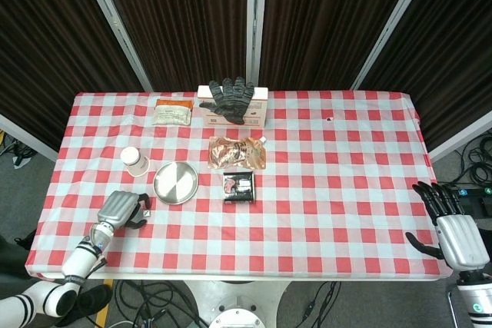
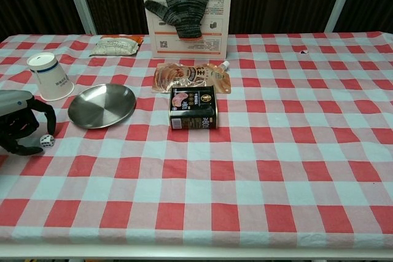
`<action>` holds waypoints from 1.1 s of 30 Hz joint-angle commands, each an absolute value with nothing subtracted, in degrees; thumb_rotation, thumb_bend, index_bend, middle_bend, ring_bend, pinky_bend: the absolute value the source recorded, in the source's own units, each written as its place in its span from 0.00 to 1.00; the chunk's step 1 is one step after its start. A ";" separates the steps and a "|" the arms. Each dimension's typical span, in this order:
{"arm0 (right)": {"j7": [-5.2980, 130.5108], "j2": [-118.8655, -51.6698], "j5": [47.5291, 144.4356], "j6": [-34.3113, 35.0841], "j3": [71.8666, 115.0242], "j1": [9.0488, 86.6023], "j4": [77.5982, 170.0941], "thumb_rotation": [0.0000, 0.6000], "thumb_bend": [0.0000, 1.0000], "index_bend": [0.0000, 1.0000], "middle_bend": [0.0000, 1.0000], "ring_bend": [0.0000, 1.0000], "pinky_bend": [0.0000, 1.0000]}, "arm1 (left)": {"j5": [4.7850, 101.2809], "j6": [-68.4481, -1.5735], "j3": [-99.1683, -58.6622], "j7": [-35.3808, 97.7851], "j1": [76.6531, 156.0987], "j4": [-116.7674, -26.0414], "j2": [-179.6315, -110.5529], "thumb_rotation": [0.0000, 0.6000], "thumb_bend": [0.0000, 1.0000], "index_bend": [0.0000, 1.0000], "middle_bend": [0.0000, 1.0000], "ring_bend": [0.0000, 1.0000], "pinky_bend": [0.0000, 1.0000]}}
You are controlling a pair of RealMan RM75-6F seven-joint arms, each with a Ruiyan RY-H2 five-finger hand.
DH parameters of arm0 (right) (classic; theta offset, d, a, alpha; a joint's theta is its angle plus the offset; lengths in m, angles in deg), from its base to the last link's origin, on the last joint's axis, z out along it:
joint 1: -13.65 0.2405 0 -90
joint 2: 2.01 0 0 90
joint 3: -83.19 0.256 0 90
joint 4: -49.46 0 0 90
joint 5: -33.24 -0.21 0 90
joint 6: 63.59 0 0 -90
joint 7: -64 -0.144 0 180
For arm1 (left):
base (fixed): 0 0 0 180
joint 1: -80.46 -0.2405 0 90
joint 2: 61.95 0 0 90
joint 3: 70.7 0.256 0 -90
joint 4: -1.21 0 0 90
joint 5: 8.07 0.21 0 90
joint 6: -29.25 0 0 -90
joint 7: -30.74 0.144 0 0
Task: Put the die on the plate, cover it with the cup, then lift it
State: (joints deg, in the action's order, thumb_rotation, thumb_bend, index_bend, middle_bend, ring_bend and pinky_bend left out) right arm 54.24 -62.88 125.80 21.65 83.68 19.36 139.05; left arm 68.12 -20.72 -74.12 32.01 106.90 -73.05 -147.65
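Chest view shows my left robot hand [image 2: 21, 124] curled open around the die [image 2: 46, 142], which lies on the table just left of the plate [image 2: 101, 105], fingers arched over it to pinch it.

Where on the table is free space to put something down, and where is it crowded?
The whole tablecloth right of the can and the near strip along the front edge are bare. It is crowded at the left: cup, plate, die and left hand, then pouch and box behind.
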 commanded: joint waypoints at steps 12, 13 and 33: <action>53.80 -62.94 125.77 21.85 83.50 19.08 138.66 1.00 0.14 0.08 0.07 0.00 0.00 | 66.11 -21.30 -74.44 30.61 107.31 -72.69 -148.31 1.00 0.37 0.60 0.86 0.84 0.91; 53.83 -62.94 125.77 21.91 83.53 19.07 138.67 1.00 0.14 0.08 0.07 0.00 0.00 | 66.14 -21.92 -74.76 30.38 107.27 -73.19 -148.12 1.00 0.38 0.60 0.86 0.84 0.91; 52.48 -62.88 125.31 22.28 83.44 18.53 137.76 1.00 0.14 0.08 0.07 0.00 0.00 | 55.93 -18.41 -81.69 41.40 116.56 -69.14 -155.19 1.00 0.36 0.52 0.86 0.84 0.91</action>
State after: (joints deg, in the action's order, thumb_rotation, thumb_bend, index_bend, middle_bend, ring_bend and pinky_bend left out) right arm 52.50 -62.87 125.33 22.27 83.45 18.54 137.77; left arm 56.35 -18.08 -81.44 40.94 116.30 -69.39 -154.78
